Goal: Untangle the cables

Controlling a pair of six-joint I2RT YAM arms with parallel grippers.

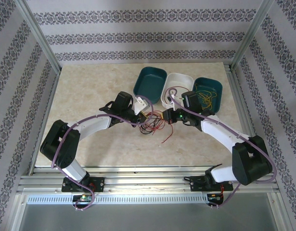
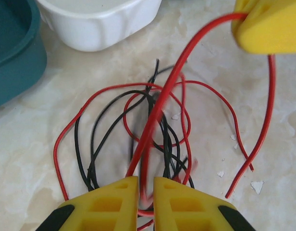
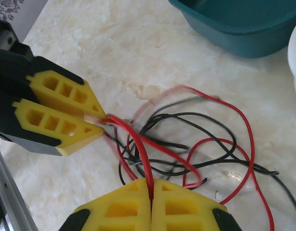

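At frame centre, the red cable (image 2: 176,74) is stretching from right gripper (image 3: 151,182), clamping it, to left gripper (image 2: 145,179), hold unclear.

The left half of the table (image 1: 85,91) is bare out to its left edge and far left corner, so there is room to pass there. Along the far edge toward the far right corner, the left teal tub (image 1: 149,72), the white tub (image 1: 184,77) and the right teal tub (image 1: 216,85) stand side by side as a barrier. Mid-table the cables (image 1: 153,126) sprawl, with one red strand strung between the left gripper (image 1: 147,117) and the right gripper (image 1: 163,115), only the right one pinching it. The left arm (image 1: 85,127) and right arm (image 1: 225,132) arch in from the near edge, with bare tabletop between them.
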